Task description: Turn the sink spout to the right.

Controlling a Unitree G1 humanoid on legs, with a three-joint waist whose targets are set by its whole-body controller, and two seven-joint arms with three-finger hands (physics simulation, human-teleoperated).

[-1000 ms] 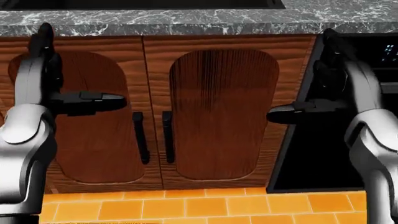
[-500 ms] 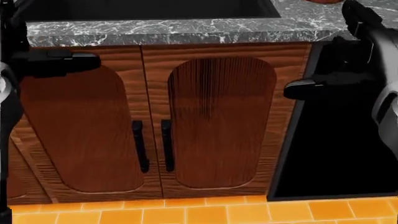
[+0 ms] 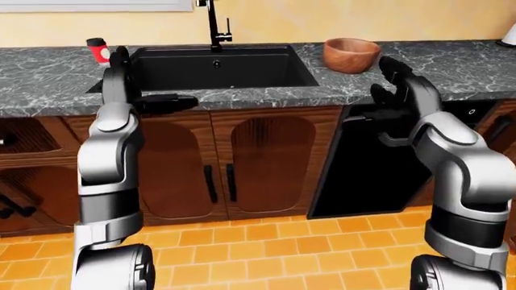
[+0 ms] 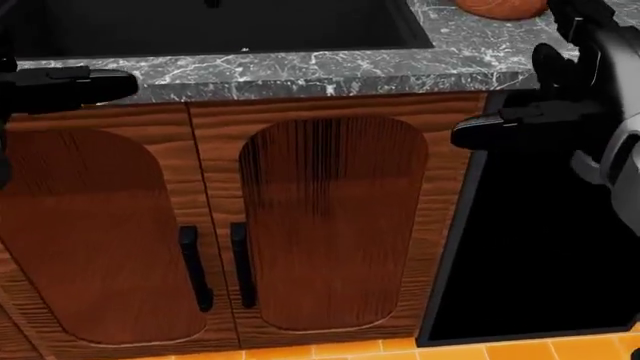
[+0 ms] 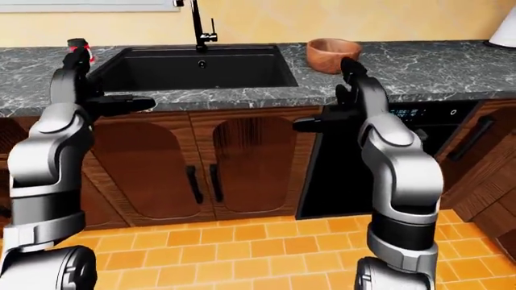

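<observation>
The black faucet [image 3: 215, 27] stands upright at the far rim of the black sink [image 3: 218, 67], set in the grey marble counter [image 3: 48, 78]. Its spout runs past the top edge of the eye views; a short tip shows just left of the stem. My left hand [image 3: 149, 84] is raised at the sink's left near corner, open, fingers up and thumb pointing right. My right hand [image 5: 329, 99] is raised to the right of the sink, at the counter edge, open and empty. Neither hand touches the faucet.
A wooden bowl [image 3: 351, 54] sits on the counter right of the sink, and a red can [image 3: 97, 51] on its left. Two wooden cabinet doors [image 4: 330, 217] hang under the sink, with a black dishwasher [image 4: 540, 247] to their right. The floor [image 3: 266, 248] is orange tile.
The head view has shifted: counter and sink slid down into the picture and the cabinets moved left. Both hands rose toward counter height and stayed open.
</observation>
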